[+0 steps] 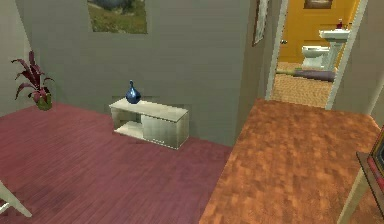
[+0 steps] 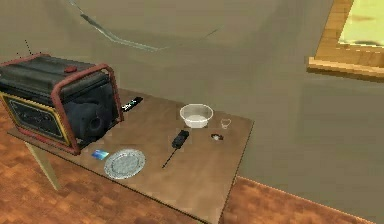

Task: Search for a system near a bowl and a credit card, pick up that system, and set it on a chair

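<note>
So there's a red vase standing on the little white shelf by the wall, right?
Not quite. The vase is blue, not red. It does stand on the little white shelf by the wall, as the forward view shows.

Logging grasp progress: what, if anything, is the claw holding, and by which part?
Cannot be told. The bowl and the small dark device beside it rest on the table.
</note>
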Robot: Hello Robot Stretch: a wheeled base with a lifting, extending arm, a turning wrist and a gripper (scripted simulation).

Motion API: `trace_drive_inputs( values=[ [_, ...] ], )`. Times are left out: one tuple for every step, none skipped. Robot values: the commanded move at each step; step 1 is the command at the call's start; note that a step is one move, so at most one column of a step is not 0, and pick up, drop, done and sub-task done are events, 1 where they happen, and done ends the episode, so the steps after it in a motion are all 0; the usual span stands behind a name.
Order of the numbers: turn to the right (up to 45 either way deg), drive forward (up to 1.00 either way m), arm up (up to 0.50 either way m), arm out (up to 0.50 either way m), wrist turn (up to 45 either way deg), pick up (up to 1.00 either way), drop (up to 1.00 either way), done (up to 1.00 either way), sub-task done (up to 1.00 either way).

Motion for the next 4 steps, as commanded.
trace_drive_inputs(
  values=[
    [0.0,0.00,0.50,0.00,0.0,0.00,0.00,0.00,0.00],
    [0.0,0.00,0.22,0.00,0.0,0.00,0.00,0.00,0.00],
    [0.0,0.00,0.00,0.46,0.0,0.00,0.00,0.00,0.00],
    [0.0,0.00,0.00,0.00,45.0,0.00,0.00,0.00,0.00]
  ],
)
